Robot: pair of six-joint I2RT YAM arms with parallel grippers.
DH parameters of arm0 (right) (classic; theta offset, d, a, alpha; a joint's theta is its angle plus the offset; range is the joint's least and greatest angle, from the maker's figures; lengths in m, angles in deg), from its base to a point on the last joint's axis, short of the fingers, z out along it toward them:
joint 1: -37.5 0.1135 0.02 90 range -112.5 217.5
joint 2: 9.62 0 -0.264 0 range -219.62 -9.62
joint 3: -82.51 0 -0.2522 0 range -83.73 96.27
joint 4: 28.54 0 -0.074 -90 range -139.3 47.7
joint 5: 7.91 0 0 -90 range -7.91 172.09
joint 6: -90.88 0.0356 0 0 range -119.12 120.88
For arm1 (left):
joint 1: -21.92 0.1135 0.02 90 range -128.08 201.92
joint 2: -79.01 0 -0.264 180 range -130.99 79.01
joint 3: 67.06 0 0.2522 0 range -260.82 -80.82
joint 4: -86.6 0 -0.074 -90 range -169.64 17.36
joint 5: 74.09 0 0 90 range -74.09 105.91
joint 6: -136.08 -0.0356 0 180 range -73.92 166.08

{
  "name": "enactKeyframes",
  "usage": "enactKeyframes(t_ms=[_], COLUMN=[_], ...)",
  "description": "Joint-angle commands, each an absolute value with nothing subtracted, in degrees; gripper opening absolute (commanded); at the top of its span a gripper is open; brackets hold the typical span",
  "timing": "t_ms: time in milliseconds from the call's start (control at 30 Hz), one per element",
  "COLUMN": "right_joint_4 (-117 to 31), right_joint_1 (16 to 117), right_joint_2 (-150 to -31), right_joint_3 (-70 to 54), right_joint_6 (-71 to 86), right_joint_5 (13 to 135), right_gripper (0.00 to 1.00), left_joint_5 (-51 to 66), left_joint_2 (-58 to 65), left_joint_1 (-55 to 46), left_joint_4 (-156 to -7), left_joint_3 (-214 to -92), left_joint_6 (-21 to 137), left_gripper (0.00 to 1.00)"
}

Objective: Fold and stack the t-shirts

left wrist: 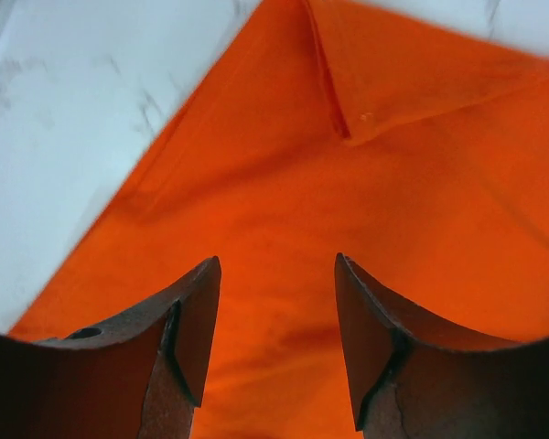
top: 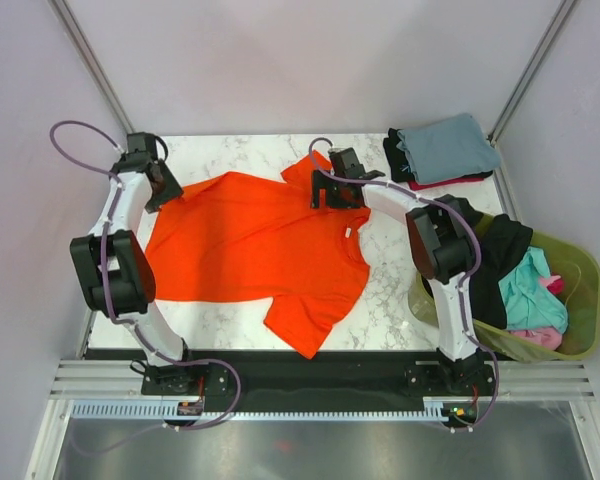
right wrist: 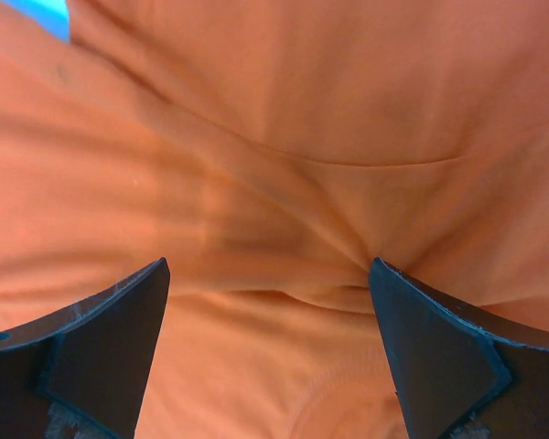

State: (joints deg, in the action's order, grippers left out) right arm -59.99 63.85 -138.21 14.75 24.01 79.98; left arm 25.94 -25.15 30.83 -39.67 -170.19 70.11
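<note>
A bright orange t-shirt [top: 255, 250] lies spread flat on the marble table, hem to the left, collar to the right. My left gripper [top: 165, 192] is open over its far-left corner; in the left wrist view [left wrist: 276, 274] the jaws stand apart above orange cloth [left wrist: 366, 183]. My right gripper [top: 325, 195] is open over the far sleeve and shoulder; in the right wrist view [right wrist: 270, 283] the jaws stand wide apart above wrinkled orange cloth [right wrist: 284, 119]. A stack of folded shirts, grey-blue [top: 448, 148] on top with red and black under it, sits at the far right corner.
An olive-green basket [top: 580, 290] at the right table edge holds loose black [top: 500, 255], teal [top: 530, 295] and pink [top: 540, 337] shirts. Bare marble [top: 390, 290] shows between the orange shirt and the basket.
</note>
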Motion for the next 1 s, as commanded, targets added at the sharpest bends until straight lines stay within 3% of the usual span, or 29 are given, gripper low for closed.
enactKeyframes(t_ms=[0, 200, 333, 600, 800, 967], right_joint_4=[-61.6, -58.3, -59.1, -62.5, -61.5, -61.2], right_joint_1=[66.5, 68.4, 68.4, 67.7, 67.7, 67.7], right_joint_2=[-130.0, -124.2, -128.3, -129.0, -122.6, -116.5], right_joint_3=[8.5, -0.3, 3.8, 10.3, 5.1, 0.5], right_joint_6=[23.7, 24.8, 24.3, 23.5, 23.3, 22.9], right_joint_5=[84.9, 87.1, 88.0, 87.8, 86.5, 87.4], right_gripper=[0.98, 0.98, 0.98, 0.98, 0.98, 0.98], left_joint_5=[23.6, 20.4, 19.1, 29.4, 32.2, 33.7], left_joint_2=[-19.5, -20.7, -23.2, -34.3, -42.4, -42.6], left_joint_1=[28.0, 25.1, 24.2, 23.7, 24.3, 24.4], left_joint_4=[-42.4, -47.2, -47.5, -46.2, -43.8, -42.6], left_joint_3=[-159.9, -156.1, -160.0, -173.1, -180.0, -178.6], left_joint_6=[73.9, 76.8, 77.3, 73.8, 73.8, 77.8], left_gripper=[0.6, 0.59, 0.58, 0.58, 0.54, 0.51])
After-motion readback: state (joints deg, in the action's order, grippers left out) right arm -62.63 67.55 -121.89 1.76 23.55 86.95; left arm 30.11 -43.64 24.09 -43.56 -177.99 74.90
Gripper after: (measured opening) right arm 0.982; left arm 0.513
